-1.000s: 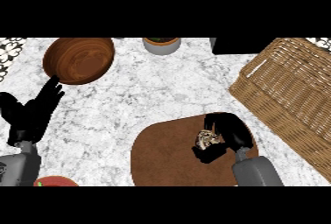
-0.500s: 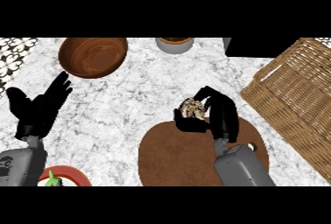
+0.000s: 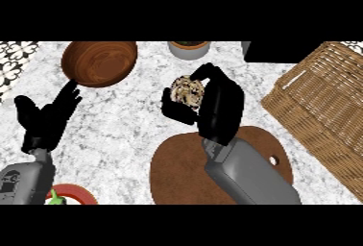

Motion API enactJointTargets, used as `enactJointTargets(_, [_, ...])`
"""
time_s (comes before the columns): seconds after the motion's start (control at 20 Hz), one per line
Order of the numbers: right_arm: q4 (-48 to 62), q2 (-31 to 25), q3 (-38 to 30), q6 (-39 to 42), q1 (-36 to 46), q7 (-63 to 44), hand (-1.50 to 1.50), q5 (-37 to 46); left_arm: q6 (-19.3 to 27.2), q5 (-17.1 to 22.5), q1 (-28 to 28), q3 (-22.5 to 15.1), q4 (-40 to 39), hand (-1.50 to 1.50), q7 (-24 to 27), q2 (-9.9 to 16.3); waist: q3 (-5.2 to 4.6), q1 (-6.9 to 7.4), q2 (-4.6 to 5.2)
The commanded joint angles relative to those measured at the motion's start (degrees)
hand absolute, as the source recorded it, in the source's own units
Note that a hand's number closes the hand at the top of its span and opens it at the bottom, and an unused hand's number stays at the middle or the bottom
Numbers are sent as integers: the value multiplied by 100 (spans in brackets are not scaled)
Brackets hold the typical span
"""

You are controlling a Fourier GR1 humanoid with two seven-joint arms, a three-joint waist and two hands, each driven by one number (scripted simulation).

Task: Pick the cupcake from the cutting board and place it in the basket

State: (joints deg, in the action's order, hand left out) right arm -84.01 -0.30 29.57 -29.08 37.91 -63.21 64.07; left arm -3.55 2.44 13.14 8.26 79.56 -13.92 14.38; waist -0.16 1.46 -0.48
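Cupcake [image 3: 187, 91] is off the cutting board [image 3: 177, 168] now, tucked in the right hand [image 3: 216, 108] with the fingers and thumb curled round it, hanging above bare marble just past the board's far edge. A second ago it was down on the board with the hand closing over it, so the pick part looks done to me and what's left is the carry. Funny thing is it's drifted up and away from the robot rather than toward the basket [image 3: 322, 103], which sits well off to the right.

Room-wise, the wooden bowl [image 3: 99, 62] is off to the left, and a grey pot [image 3: 189, 49] is far off, straight ahead. The stretch of counter between the hand and the basket's near rim looks open, so a sideways swing should have space, as long as the cupcake clears that wicker wall. Left hand [image 3: 46, 120] is just resting open at the left side, fingers up.
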Motion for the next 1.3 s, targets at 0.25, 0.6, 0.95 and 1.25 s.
enactJointTargets(0.25, [79, 27, -298, 941, 1573, -2186, 150, 928, -59, 31, -165, 18, 71, 0, 105, -19, 5, -68, 8])
enactJointTargets(0.6, [900, -68, -1972, 1171, 2413, -1322, 150, 1178, -103, 74, -126, 100, 28, 0, 186, 29, 10, -94, 43])
enactJointTargets(0.95, [1150, -705, -2774, 1644, 2271, -894, 150, 1448, 9, -19, -165, 59, 147, 0, 69, -6, 14, -128, 38])
enactJointTargets(1.25, [610, -1011, -3214, 1918, 1739, -514, 150, 1487, -147, 140, -163, 294, 86, 0, 124, 188, 15, -170, 30])
